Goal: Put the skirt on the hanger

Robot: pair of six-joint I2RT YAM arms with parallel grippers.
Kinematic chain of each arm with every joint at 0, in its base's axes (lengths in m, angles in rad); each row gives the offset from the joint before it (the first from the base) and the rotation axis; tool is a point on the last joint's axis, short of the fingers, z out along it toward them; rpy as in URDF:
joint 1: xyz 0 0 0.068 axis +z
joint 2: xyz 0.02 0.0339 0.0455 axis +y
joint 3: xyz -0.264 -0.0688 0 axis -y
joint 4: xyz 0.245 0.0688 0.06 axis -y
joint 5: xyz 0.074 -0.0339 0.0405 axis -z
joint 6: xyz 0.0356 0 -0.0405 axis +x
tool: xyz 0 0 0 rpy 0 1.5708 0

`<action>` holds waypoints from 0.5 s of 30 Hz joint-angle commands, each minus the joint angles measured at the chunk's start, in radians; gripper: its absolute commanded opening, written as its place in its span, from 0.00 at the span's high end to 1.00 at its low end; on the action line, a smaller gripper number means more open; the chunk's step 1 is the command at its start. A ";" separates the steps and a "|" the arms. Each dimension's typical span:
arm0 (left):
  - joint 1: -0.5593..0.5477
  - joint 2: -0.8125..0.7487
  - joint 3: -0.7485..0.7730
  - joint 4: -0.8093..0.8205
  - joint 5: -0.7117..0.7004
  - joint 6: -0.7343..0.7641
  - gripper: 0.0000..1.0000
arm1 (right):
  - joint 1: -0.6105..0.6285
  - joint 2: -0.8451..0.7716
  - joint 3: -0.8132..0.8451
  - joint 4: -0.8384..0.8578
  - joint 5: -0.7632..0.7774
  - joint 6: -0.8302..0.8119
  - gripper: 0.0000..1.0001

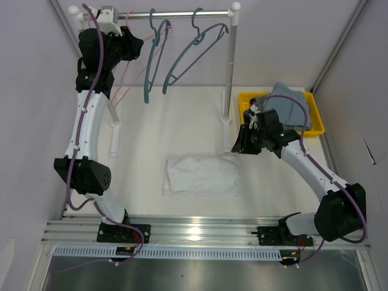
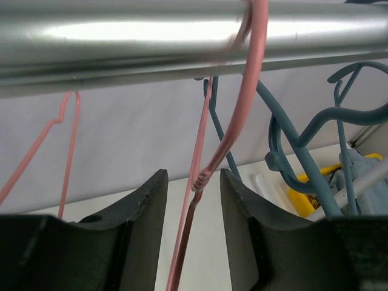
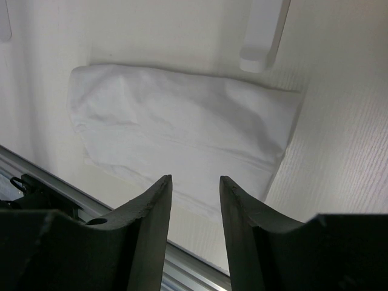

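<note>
From above, the folded white skirt (image 1: 202,176) lay flat on the table (image 1: 151,133), the right gripper (image 1: 238,145) just beside it. At the left wrist, the left gripper (image 2: 193,177) stood spread around the thin pink wire hanger (image 2: 245,100); closing off-centre could let the slick wire slip. At the right wrist, the jaws gaped over soft, creased cloth.

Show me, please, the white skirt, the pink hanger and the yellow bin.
white skirt (image 1: 202,176), top external view, middle of the cloth.
pink hanger (image 2: 199,180), left wrist view, twisted neck.
yellow bin (image 1: 245,97), top external view, left rim corner.
</note>
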 commanded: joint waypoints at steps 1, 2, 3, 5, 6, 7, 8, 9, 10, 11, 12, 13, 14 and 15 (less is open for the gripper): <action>0.010 -0.016 0.017 0.058 0.017 0.004 0.58 | -0.006 0.010 0.016 0.039 -0.010 -0.017 0.58; 0.010 -0.013 0.024 0.052 0.020 0.005 0.62 | -0.006 0.010 0.015 0.039 -0.010 -0.017 0.59; 0.010 -0.009 0.028 0.049 0.021 0.005 0.63 | -0.004 0.010 0.015 0.039 -0.011 -0.017 0.60; 0.010 -0.004 0.037 0.041 0.024 0.004 0.67 | -0.004 0.008 0.015 0.041 -0.013 -0.017 0.61; 0.010 -0.004 0.037 0.043 0.024 0.004 0.69 | -0.004 0.008 0.019 0.039 -0.013 -0.018 0.61; 0.010 -0.006 0.037 0.044 0.023 0.002 0.71 | -0.004 0.008 0.019 0.039 -0.014 -0.018 0.61; 0.010 -0.006 0.037 0.046 0.026 0.001 0.73 | -0.006 0.010 0.020 0.039 -0.014 -0.020 0.61; 0.010 -0.006 0.037 0.047 0.029 0.001 0.75 | -0.004 0.010 0.020 0.038 -0.014 -0.022 0.61; 0.010 -0.004 0.040 0.047 0.031 -0.002 0.78 | -0.006 0.008 0.020 0.038 -0.016 -0.020 0.61; 0.010 -0.006 0.050 0.046 0.032 -0.004 0.80 | -0.006 0.008 0.020 0.038 -0.016 -0.022 0.62; 0.010 -0.004 0.048 0.047 0.034 -0.004 0.82 | -0.006 0.010 0.020 0.039 -0.018 -0.022 0.62; 0.010 -0.002 0.059 0.046 0.034 -0.005 0.87 | -0.006 0.010 0.020 0.041 -0.018 -0.022 0.62; 0.008 -0.001 0.073 0.043 0.035 -0.005 0.89 | -0.006 0.008 0.022 0.039 -0.019 -0.022 0.62; 0.008 -0.001 0.076 0.040 0.034 -0.007 0.92 | -0.006 0.008 0.022 0.038 -0.019 -0.022 0.62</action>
